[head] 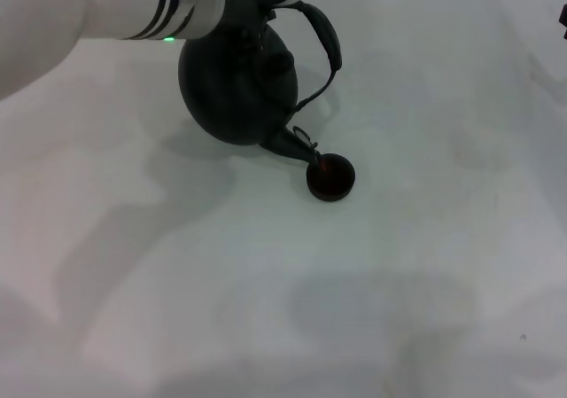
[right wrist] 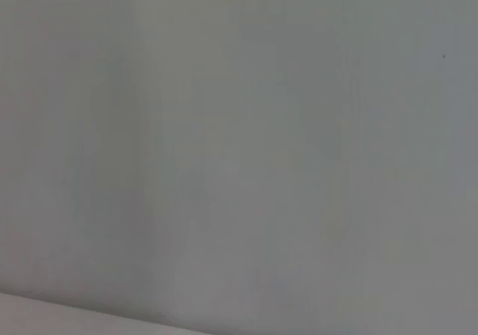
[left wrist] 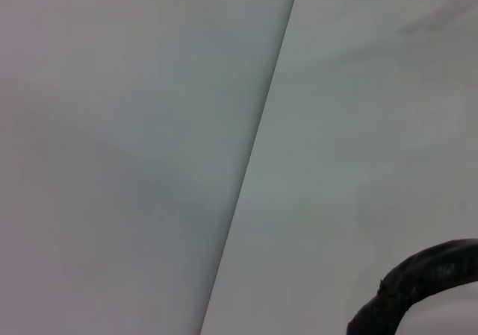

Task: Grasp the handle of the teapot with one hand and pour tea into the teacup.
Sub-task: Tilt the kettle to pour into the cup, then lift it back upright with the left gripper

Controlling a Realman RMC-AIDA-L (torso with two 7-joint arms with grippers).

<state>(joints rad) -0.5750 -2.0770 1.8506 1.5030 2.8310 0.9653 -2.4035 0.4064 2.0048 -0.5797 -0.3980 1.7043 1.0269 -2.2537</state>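
One arm works: the left gripper [head: 252, 12], apparently clamped on the handle [head: 326, 36], tips the teapot [head: 237, 83] spout-first over the teacup [head: 330, 176], so pouring seems underway; next, careful righting.

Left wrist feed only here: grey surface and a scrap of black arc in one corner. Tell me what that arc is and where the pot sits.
Observer: The arc is the handle of the teapot. In the head view the pot is tipped, with its spout pointing down towards the teacup.
Operator: Report the spout against the cup.
Observer: The spout's tip sits at the cup's rim, on the side nearer the pot. The cup stands upright on the table, and its inside looks reddish brown.
Operator: Give me the arm.
Observer: The left arm reaches in over the pot's top and leaves the lid's knob in view. I cannot see its fingers.
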